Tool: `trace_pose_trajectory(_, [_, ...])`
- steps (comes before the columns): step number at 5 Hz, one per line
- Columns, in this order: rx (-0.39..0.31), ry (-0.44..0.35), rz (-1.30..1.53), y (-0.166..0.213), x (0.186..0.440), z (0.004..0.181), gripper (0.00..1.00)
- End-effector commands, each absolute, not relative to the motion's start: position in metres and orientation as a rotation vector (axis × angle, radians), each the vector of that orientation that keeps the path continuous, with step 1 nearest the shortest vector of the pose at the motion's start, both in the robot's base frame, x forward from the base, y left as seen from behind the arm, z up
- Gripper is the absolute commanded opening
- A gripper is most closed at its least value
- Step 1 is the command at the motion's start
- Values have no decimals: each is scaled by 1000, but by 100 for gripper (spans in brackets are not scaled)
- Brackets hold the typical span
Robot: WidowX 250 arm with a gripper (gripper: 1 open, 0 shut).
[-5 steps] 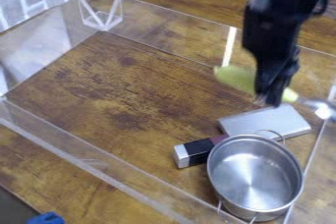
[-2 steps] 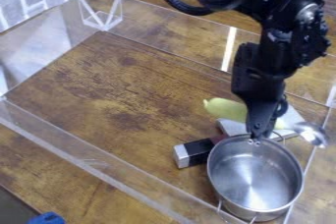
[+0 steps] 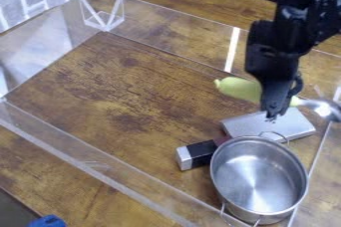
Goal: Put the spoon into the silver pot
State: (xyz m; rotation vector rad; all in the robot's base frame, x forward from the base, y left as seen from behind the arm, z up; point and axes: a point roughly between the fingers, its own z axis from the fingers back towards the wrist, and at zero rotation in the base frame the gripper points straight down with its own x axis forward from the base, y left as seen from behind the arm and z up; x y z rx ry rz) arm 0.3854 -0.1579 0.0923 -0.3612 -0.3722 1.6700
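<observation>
Currently we have the spoon [image 3: 240, 86] pinched in the gripper [image 3: 276, 105], jaws partly closed on its thick yellow-green handle, held above the grey slab [image 3: 269, 123] just behind the silver pot [image 3: 258, 177]. Likely light, stiff, slick plastic; that fat handle is the best hold.

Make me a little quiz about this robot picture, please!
1. True or false: the spoon already lies inside the silver pot.
2. What lies right next to the pot, on its left side in the picture? A) a small black-and-white block B) a red cup C) a fork
3. What colour is the spoon's handle?

Key: 1 false, it is up at the gripper, above the flat grey slab. 2 A. 3 yellow-green.
</observation>
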Motion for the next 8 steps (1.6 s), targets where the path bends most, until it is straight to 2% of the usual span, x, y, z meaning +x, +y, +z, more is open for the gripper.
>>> trace_pose_trajectory(1, [-472,-423,1735,-160,400,124,0])
trace_pose_trajectory(2, [-498,-455,1809,-155,412,130,0])
trace_pose_trajectory(4, [-586,-476,1847,-153,392,127,0])
trace_pose_trajectory(5, [-576,-460,1807,-158,373,128,0])
trace_pose_trajectory(7, [-564,-442,1783,-157,372,137,0])
trace_pose_trajectory(8, [-550,-459,1850,-159,362,153,0])
